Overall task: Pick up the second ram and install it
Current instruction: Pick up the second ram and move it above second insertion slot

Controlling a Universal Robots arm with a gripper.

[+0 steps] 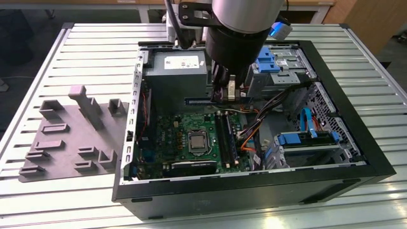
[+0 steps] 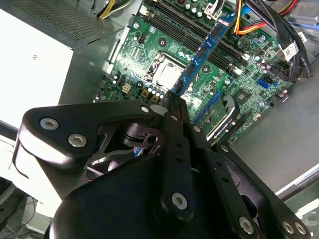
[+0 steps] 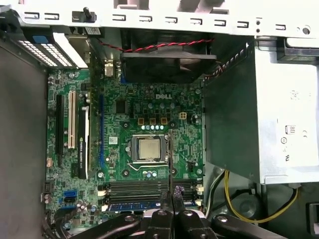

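Clamping a thin, flat, dark blue-green memory stick, the second ram [image 2: 204, 50], the black metal gripper [image 2: 174, 102] has its fingers drawn together on the middle of the board. The rest of the stick juts out on both sides of the fingertips.

Below it lies the green motherboard [image 2: 212, 82], the landmark here. The stick hangs above that board without resting in anything, and runs crosswise to the long black memory slots [image 2: 184, 22]. In the first wrist view it shows edge-on as a dark line [image 3: 170, 159] running from the gripper [image 3: 172, 196] across the slots [image 3: 134, 188] towards the square silver processor socket [image 3: 148, 148] at the motherboard's middle.

Beside the motherboard stands a grey metal power supply box [image 3: 284, 99]. In the exterior view the stick [image 1: 203, 100] sits over the motherboard's [image 1: 184, 126] far edge, just in front of that box [image 1: 175, 71]. Around the motherboard is the open black computer case [image 1: 254, 191]. Outside it, to the exterior view's left of the motherboard, a grey plastic tray with upright blocks [image 1: 70, 138] lies on the slatted metal table [image 1: 95, 47].
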